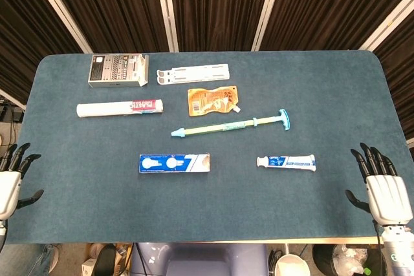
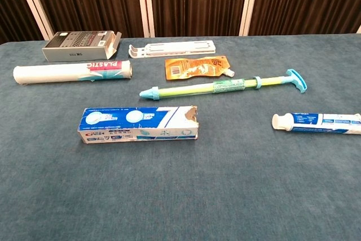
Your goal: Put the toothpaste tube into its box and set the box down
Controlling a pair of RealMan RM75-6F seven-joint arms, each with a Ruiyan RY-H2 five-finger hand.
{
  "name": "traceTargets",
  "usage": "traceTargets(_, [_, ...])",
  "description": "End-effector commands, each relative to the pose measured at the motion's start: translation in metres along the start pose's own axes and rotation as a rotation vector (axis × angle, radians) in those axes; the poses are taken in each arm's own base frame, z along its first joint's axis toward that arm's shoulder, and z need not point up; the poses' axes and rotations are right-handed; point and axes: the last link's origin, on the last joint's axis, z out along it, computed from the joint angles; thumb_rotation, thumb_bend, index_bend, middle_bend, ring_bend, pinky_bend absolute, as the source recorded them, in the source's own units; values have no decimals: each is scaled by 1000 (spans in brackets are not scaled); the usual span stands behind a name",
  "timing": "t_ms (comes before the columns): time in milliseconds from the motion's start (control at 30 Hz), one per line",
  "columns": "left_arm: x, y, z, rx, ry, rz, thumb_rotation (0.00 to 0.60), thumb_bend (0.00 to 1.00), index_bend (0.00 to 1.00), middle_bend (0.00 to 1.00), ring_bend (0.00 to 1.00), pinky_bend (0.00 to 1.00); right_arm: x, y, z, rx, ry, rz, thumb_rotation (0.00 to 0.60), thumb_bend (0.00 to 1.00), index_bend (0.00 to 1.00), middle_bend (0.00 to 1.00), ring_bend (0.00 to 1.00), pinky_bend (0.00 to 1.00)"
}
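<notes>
Blue tabletop (image 1: 97, 211): toothpaste tube (image 1: 286, 162) is seen nearer the spread, empty right hand (image 1: 385, 193); box (image 1: 174, 163) nearer the spread, empty left hand (image 1: 9, 182).

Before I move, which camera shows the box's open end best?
The chest view: the box sits close and side-on, and the torn flaps at its right end show plainly. The head view shows the whole box from above, lying left of the tube, but that end is small and hard to read there.
</notes>
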Motion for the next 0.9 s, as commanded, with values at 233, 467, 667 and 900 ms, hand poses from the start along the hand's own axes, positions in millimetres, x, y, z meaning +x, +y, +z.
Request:
traceTargets(233, [4, 2, 4, 11, 42, 7, 600, 201, 220, 110, 0, 177, -2, 0, 1, 5, -12, -10, 600, 220, 125, 56, 25, 151])
traceTargets(467, [2, 1, 6, 21, 41, 16, 600, 201, 220, 115, 0, 177, -2, 0, 2, 3, -15, -15, 600, 221, 125, 56, 25, 151])
traceTargets(667, [0, 5, 9, 20, 39, 30, 600, 201, 225, 127, 0, 177, -1, 0, 0, 3, -14, -14, 600, 220, 125, 56, 25, 151])
traceTargets(900, [-24, 48, 38, 34, 2, 50, 600, 201, 226, 133, 0, 177, 1, 1, -1, 9, -19, -14, 600, 220, 125, 56, 25, 148])
